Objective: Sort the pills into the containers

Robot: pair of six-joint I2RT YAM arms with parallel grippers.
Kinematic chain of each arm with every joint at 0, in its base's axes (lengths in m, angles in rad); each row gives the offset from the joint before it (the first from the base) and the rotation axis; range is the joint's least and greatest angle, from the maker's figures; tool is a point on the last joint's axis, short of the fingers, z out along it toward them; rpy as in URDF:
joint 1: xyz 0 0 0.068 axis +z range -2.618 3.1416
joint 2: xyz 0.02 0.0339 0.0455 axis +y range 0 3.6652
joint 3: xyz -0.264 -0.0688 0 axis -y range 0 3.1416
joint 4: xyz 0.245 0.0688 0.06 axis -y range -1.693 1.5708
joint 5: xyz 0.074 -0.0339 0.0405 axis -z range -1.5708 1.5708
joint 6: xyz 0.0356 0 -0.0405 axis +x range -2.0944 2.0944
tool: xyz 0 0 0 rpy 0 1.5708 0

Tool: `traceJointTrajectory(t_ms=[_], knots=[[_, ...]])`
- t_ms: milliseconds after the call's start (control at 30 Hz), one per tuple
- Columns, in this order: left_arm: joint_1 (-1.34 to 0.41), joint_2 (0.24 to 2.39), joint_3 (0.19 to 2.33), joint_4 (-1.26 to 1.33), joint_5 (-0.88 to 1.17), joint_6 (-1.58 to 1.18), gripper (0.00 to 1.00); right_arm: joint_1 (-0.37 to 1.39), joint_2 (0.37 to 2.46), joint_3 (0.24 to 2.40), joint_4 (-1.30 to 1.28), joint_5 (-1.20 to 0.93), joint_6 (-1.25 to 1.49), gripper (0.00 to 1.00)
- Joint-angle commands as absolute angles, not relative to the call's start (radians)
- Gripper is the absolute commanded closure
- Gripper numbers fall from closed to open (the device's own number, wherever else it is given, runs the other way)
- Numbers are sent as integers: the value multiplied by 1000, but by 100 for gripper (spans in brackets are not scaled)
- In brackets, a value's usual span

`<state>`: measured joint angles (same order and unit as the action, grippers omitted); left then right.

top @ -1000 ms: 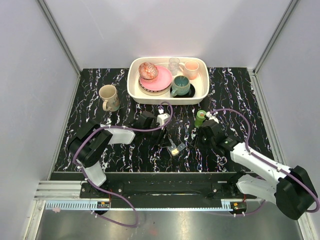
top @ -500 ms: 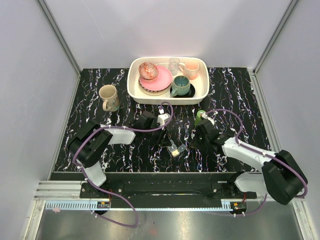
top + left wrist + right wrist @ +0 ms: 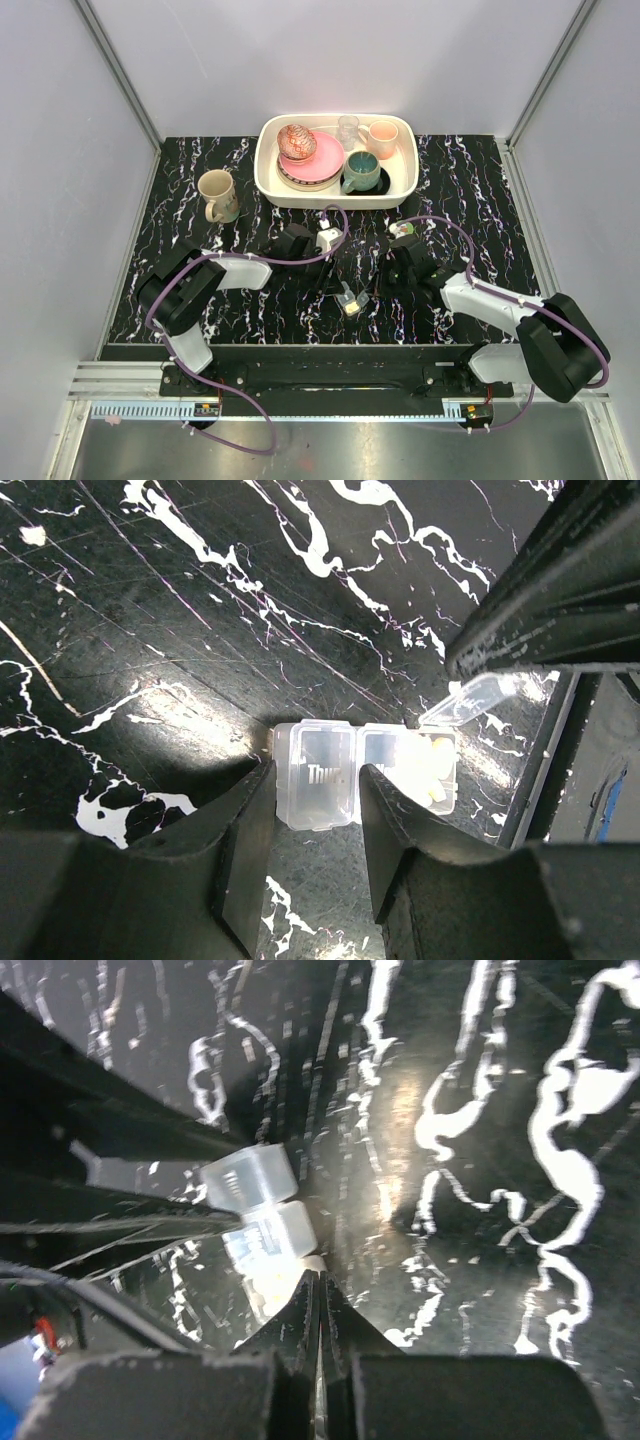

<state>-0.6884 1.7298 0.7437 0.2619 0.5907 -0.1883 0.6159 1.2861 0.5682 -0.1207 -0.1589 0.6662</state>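
Observation:
The containers (image 3: 335, 775) are a short clear strip lying on the black marbled table, seen in the top view as containers (image 3: 349, 300) between the two arms. Yellowish pills (image 3: 437, 777) fill one compartment whose lid (image 3: 470, 695) stands open. My left gripper (image 3: 315, 780) straddles the neighbouring "Thur" compartment, with a finger pressed on each side of it. In the right wrist view my right gripper (image 3: 318, 1280) is shut, its tip touching the near edge of the containers (image 3: 265, 1225). From above, the left gripper (image 3: 335, 285) and the right gripper (image 3: 376, 290) flank the strip.
A small green bottle (image 3: 403, 231) stands just behind the right gripper. A beige mug (image 3: 217, 195) is at the back left. A white tray (image 3: 268, 175) at the back holds a pink plate, a patterned bowl, a teal mug, a pink cup and a glass.
The right gripper has shut and swung left, up to the strip. The left jaws have narrowed onto the strip's compartment.

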Motion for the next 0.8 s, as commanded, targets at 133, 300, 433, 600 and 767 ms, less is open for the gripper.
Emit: traceJointTrajectory(t_ms=[133,300,433,600,767], knots=[[-706,1763,733,201,543,-167,58,612,1318,577,24,-460,632,100],[-706,1761,732,202,545,-167,58,612,1416,587,41,-535,615,100],[-707,1761,727,204,545,-167,58,612,1460,591,41,-535,607,100],[-706,1759,726,206,546,-169,59,614,1445,584,25,-486,609,100],[-709,1758,726,206,545,-169,59,612,1448,592,-26,-453,598,100]])
